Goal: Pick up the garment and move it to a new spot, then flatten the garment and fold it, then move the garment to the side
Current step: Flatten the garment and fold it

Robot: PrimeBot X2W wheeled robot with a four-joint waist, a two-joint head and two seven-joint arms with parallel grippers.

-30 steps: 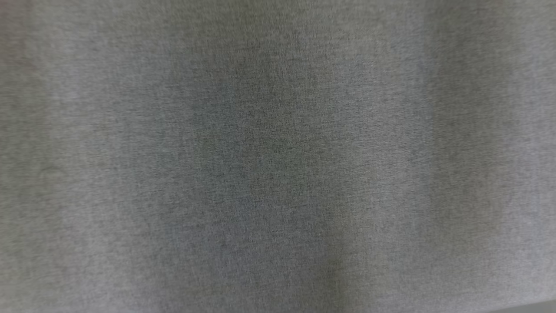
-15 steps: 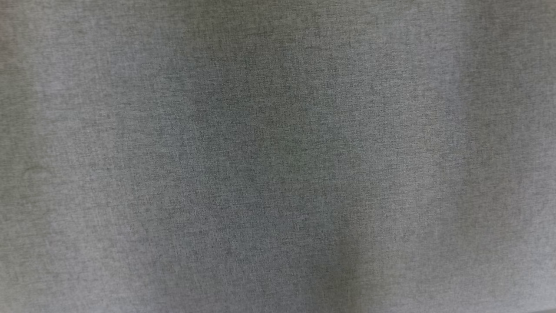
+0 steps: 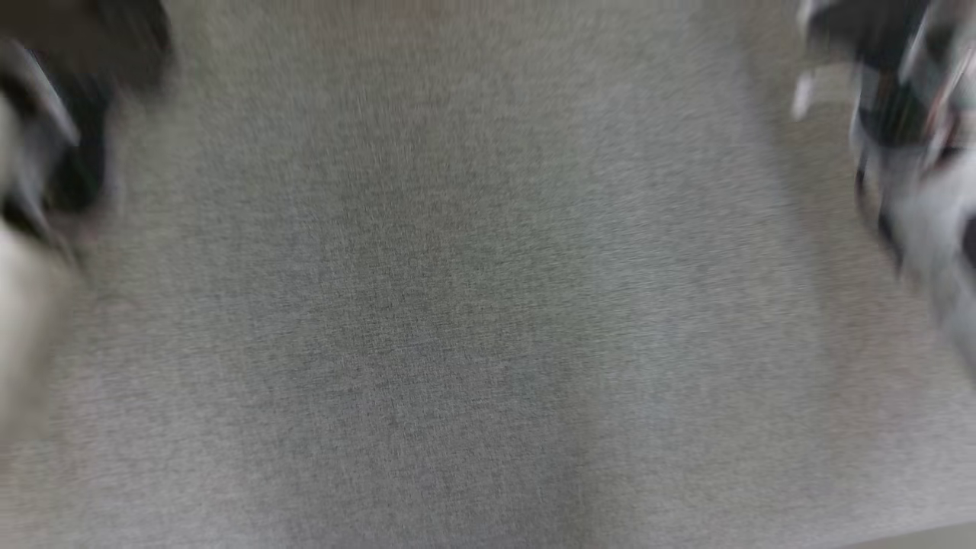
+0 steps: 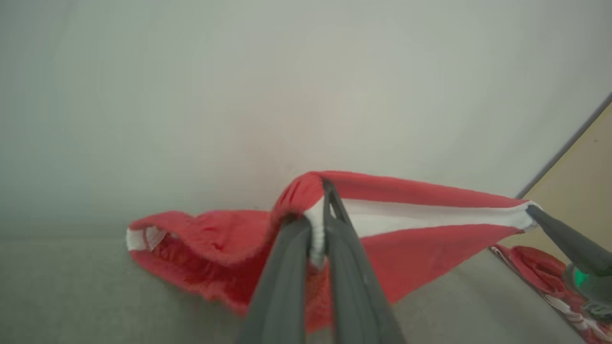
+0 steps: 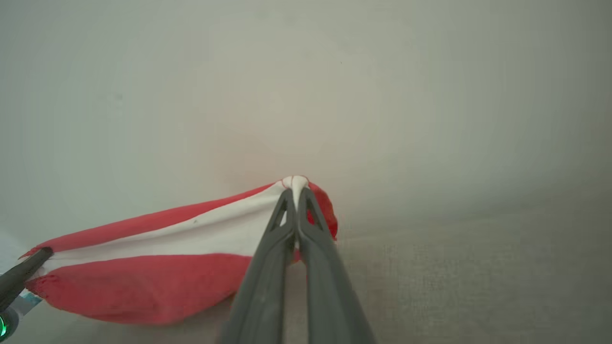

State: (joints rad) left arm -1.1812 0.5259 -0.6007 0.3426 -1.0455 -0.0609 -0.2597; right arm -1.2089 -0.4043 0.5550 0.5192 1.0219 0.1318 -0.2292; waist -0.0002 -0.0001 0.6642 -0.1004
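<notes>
The garment (image 4: 420,248) is red with a white band and hangs stretched between my two grippers over the grey cloth surface. In the left wrist view my left gripper (image 4: 319,224) is shut on one end of the band, and the loose red part sags to the left onto the surface. The right gripper (image 4: 533,210) pinches the band's far end at the right. In the right wrist view the right gripper (image 5: 295,191) is shut on the white band of the garment (image 5: 143,282), with the left gripper's tip (image 5: 40,253) at the lower left.
The grey cloth-covered table (image 3: 457,305) spreads across the head view, very blurred. Blurred arm parts sit at its upper left (image 3: 53,152) and upper right (image 3: 900,122). The table's edge and beige floor (image 4: 583,181) show at right in the left wrist view, with a red patterned cloth (image 4: 540,267) below.
The head view has shifted and blurred, so the camera has moved. Blurred arm parts now show at its upper left and upper right edges.
</notes>
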